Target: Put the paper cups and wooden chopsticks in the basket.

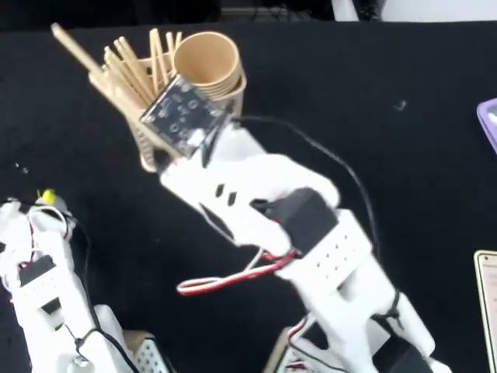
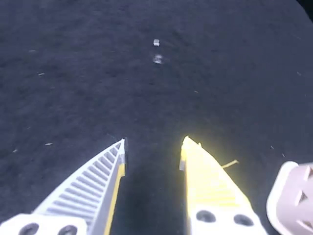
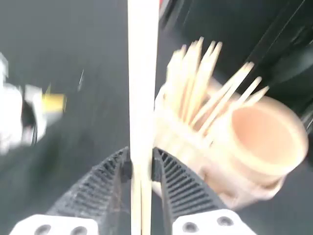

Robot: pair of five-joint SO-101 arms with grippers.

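Note:
A tan basket point(image 1: 147, 151) stands at the back left of the black table, with several wooden chopsticks point(image 1: 132, 70) upright in it and stacked paper cups point(image 1: 206, 62) nested at its right side. My right gripper point(image 3: 142, 166) is shut on a pair of chopsticks point(image 3: 142, 98) beside the basket point(image 3: 195, 147); the held sticks point(image 1: 78, 50) slant up and away to the left past the basket's rim. The cups point(image 3: 266, 137) sit just right of the sticks in the basket. My left gripper point(image 2: 152, 147) is open over bare black cloth at the front left point(image 1: 46, 202).
A purple object point(image 1: 489, 124) and a pale card point(image 1: 488, 287) lie at the table's right edge. A red-and-white cable point(image 1: 225, 280) loops beside the right arm. Small specks point(image 2: 156, 43) lie on the cloth ahead of the left gripper.

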